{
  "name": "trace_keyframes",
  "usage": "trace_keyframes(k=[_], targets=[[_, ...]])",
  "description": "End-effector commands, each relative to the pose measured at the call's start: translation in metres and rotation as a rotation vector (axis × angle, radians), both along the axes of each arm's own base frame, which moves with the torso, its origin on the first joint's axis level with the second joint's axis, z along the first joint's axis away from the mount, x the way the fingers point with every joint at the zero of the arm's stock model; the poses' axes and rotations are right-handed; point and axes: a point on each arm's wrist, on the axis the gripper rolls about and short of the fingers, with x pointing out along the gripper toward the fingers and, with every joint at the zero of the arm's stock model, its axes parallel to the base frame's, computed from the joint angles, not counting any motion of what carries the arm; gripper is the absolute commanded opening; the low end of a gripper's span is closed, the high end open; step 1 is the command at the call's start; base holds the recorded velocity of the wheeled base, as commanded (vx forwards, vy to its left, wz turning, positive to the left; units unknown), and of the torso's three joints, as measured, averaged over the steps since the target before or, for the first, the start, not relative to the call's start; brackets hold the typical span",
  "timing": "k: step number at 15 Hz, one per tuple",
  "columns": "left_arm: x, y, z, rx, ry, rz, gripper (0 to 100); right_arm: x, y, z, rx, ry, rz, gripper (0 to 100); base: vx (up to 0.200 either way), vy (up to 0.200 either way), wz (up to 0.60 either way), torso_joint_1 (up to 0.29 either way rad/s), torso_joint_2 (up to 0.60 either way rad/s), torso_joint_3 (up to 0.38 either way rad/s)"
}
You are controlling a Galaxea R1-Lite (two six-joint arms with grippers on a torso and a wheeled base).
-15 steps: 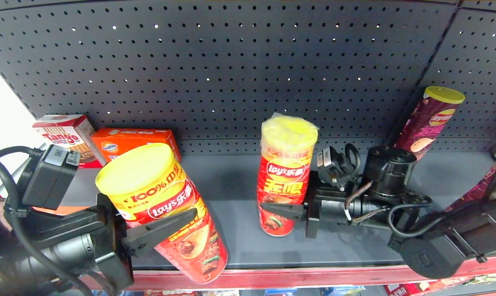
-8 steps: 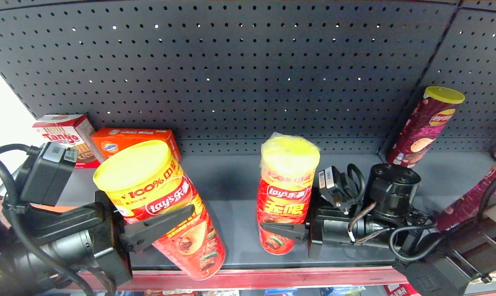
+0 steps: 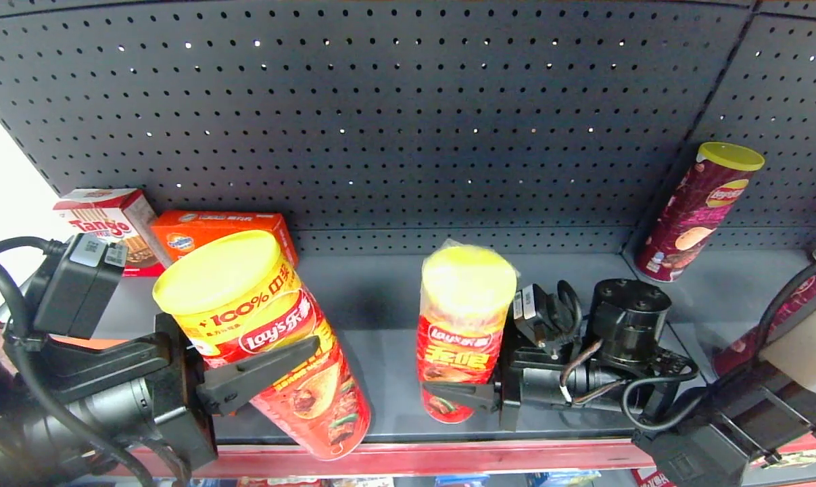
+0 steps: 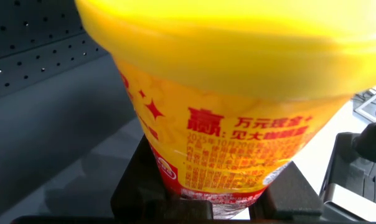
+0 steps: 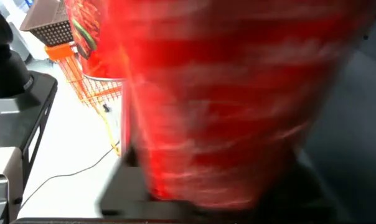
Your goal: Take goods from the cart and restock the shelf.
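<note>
R gripper (image 3: 451, 389) brought chip can (image 3: 465, 318) fwd; far finger hidden behind it.

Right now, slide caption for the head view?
Left gripper holds a tilted red chip canister, right gripper is releasing a plastic-wrapped red canister, at the grey shelf; purple canister at right.

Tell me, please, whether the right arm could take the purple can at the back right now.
Probably not yet: the right gripper is still releasing a red can, though the shelf toward the purple can looks free.
</note>
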Motion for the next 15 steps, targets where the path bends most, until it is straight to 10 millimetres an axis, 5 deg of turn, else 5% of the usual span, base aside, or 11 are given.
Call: trace_keyframes(k=[1,5,10,15], targets=[[0.0,0.0,0.0,0.0,0.0,-0.001,0,0.001,0.0,-0.004,-0.007,0.009,-0.002,100,0.0,0.0,0.0,0.0,0.0,0.0],[0.0,0.0,0.001,-0.003,-0.006,-0.001,0,-0.009,-0.014,0.008,0.011,-0.016,-0.028,100,0.0,0.0,0.0,0.0,0.0,0.0],[0.0,0.0,0.001,-0.003,-0.006,-0.004,0,-0.057,-0.051,0.045,0.058,-0.075,-0.079,100,0.0,0.0,0.0,0.0,0.0,0.0],[-0.001,0.0,-0.001,-0.001,-0.002,-0.006,0,-0.104,-0.109,0.071,0.104,-0.137,-0.367,100,0.0,0.0,0.0,0.0,0.0,0.0]])
